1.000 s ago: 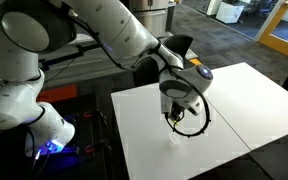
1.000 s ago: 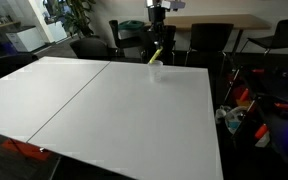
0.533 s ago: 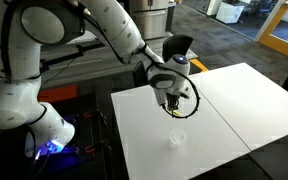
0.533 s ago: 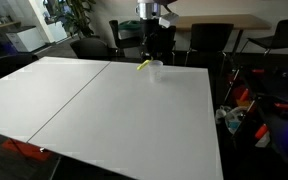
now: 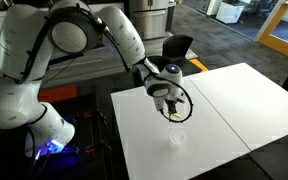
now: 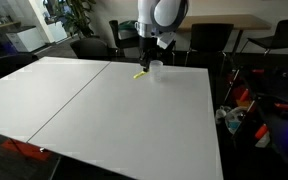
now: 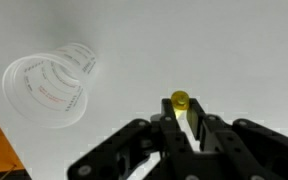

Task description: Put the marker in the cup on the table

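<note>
Yellow marker (image 7: 180,100) within the tool (image 7: 183,120), cup (image 7: 52,85) beside

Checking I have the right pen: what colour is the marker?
Yellow. The marker shows best in the wrist view, held in the gripper.

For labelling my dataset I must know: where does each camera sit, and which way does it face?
Exterior view: high beside the robot base, looking down on the large white table; whole white arm shows.
Exterior view: low across the table, facing the robot; only its wrist shows.
Wrist view: looks down; black fingers hold thin yellow marker.
All share the small translucent round cup.
</note>
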Robot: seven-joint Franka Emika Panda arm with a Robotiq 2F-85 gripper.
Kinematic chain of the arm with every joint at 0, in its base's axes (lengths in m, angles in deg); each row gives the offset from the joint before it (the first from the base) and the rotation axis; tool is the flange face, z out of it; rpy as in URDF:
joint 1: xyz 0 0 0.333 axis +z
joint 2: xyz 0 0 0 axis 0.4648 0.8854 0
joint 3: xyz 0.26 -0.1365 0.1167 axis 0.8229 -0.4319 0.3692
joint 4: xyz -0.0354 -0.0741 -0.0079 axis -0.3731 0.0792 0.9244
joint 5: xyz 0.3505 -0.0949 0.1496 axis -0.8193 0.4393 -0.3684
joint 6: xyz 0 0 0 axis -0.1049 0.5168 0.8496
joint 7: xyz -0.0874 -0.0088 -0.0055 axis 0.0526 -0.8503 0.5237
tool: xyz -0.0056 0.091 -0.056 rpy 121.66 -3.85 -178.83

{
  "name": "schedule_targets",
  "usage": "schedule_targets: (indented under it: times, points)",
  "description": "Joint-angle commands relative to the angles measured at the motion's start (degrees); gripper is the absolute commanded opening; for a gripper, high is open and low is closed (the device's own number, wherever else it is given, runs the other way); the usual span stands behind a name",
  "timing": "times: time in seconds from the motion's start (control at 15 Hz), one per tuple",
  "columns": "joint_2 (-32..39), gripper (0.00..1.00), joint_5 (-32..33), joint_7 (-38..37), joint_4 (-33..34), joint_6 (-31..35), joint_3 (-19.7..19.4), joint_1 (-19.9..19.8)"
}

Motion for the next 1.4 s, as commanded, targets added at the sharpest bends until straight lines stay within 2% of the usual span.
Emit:
schedule_targets:
  times: [0.0,0.27,0.53,0.73,1.0,1.07,1.13,1.27,1.33]
  points:
    - [4.1,0.05,0.9,-2.2,2.3,3.0,-1.2,0.6]
    - [8.5,0.05,0.6,-3.0,4.9,5.1,-2.1,0.9]
    - [12.8,0.05,-0.6,-11.3,7.9,9.6,-6.7,4.6]
    - [16.0,0.05,-0.8,-16.3,10.5,9.3,-10.6,8.0]
    - [19.1,0.05,-1.0,-20.1,13.6,7.6,-13.0,10.7]
    - [19.6,0.23,-1.1,-20.7,14.2,7.4,-13.3,11.0]
    - [20.0,0.47,-1.2,-21.0,14.7,7.2,-13.4,11.2]
    - [20.5,0.5,-1.3,-21.2,15.6,6.7,-13.4,11.3]
    - [20.5,0.57,-1.4,-21.3,15.8,6.4,-13.2,11.1]
